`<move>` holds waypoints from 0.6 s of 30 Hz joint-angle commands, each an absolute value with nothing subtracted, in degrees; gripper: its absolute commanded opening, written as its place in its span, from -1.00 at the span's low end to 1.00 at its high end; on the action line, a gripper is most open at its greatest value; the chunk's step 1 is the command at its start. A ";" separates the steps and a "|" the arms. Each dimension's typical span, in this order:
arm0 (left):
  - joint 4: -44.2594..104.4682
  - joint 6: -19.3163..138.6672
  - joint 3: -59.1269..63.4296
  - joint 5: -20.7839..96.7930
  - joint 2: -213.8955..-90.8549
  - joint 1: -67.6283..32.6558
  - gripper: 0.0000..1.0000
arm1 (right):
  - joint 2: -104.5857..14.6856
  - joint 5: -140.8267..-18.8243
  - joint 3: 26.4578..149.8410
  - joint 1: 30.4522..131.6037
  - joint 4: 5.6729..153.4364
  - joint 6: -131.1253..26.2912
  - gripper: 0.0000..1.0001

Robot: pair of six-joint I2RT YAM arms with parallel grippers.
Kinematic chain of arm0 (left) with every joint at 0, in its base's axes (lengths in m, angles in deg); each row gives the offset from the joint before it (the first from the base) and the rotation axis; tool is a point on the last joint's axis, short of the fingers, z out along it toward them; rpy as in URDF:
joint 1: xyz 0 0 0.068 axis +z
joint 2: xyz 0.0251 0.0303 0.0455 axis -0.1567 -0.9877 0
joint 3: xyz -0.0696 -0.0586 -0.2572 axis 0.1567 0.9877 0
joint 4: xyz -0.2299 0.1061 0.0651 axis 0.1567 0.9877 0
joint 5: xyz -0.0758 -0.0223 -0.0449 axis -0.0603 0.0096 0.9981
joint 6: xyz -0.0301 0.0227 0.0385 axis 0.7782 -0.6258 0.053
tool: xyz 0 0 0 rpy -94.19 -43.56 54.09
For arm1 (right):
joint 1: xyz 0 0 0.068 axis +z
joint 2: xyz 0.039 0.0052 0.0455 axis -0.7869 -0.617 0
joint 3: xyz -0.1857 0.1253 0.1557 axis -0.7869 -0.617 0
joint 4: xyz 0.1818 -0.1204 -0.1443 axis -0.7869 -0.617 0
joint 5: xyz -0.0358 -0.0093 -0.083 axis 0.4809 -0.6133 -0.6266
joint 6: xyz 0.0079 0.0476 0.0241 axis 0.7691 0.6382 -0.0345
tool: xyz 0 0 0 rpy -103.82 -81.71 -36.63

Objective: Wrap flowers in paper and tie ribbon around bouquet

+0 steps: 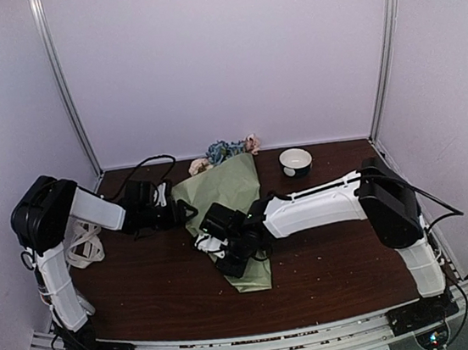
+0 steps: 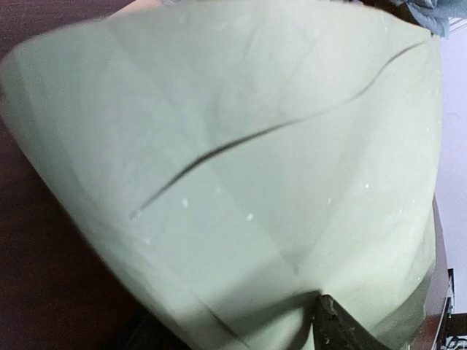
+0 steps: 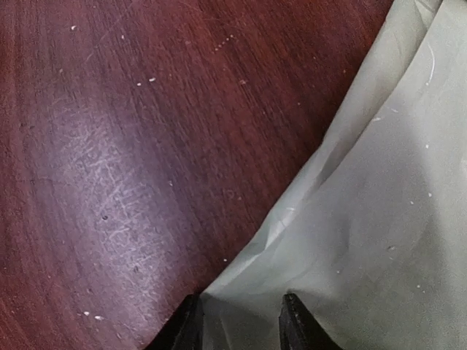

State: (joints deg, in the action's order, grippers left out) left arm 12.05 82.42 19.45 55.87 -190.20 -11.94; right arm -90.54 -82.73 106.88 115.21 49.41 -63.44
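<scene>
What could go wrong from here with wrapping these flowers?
The right gripper straddles only the thin edge of the paper, so a pull might slip off or tear it. The ribbon lies off to the left, apart from the paper. With nothing tying it, the wrap may spring open. The flowers poke out at the far end and could slide out if the paper is dragged.

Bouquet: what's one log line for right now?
bouquet: wrapped, lying on table | right gripper: straddling paper edge | left gripper: at bouquet's side | ribbon: off bouquet, untied
</scene>
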 commanded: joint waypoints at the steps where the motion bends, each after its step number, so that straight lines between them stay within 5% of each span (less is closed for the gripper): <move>1: 7.78 86.53 25.41 54.30 -185.87 -12.17 0.46 | -94.43 -82.83 106.14 117.31 43.37 -64.70 -0.27; 6: 5.11 87.82 25.83 55.43 -187.69 -15.50 0.49 | -94.30 -82.98 105.83 117.30 43.76 -64.77 -0.27; 11: 1.37 90.50 22.71 57.39 -191.24 -15.81 0.28 | -93.88 -83.07 105.86 117.33 43.93 -65.05 -0.28; 17: 1.04 90.20 21.06 58.13 -191.47 -15.78 -1.00 | -93.83 -82.93 105.75 117.29 44.33 -65.02 -0.28; 18: 0.87 90.23 21.06 58.15 -191.49 -15.81 -1.00 | -93.51 -82.79 105.81 117.32 44.17 -65.05 -0.28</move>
